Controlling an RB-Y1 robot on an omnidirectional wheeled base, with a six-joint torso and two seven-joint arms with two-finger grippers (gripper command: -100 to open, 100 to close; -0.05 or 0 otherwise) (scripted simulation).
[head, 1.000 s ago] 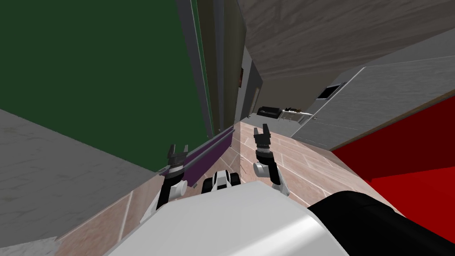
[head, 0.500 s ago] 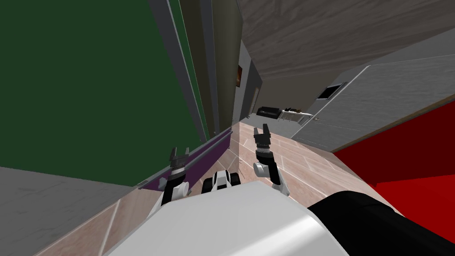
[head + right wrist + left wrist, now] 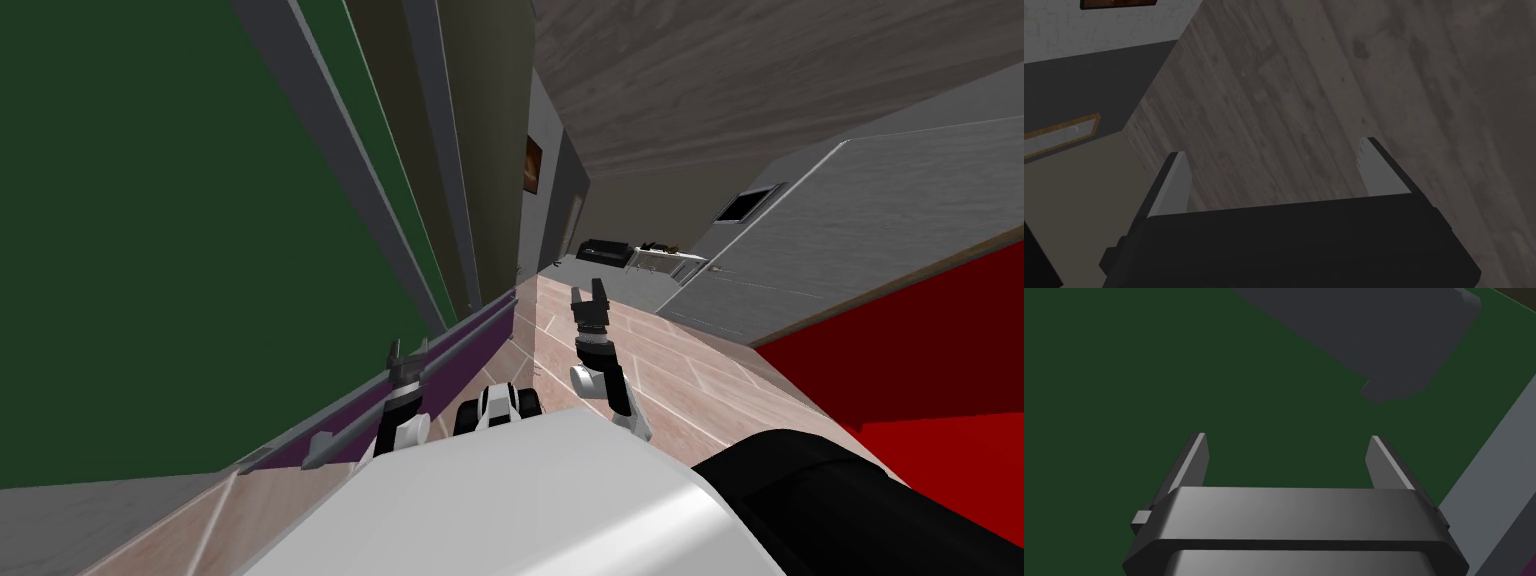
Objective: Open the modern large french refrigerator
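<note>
Green refrigerator door (image 3: 1124,363), grey handle (image 3: 1374,333) beyond spread left pincer (image 3: 1286,437)

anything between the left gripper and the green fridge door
Nothing shows there. In the left wrist view the left gripper stands open, facing the bare green door. A dark grey bar lies further ahead, past the fingertips.

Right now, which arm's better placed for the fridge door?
Left: the left claw is open, facing the dark green door, a dark grey bar, likely the handle, just ahead. The right claw hangs open over the floor, away from it.
</note>
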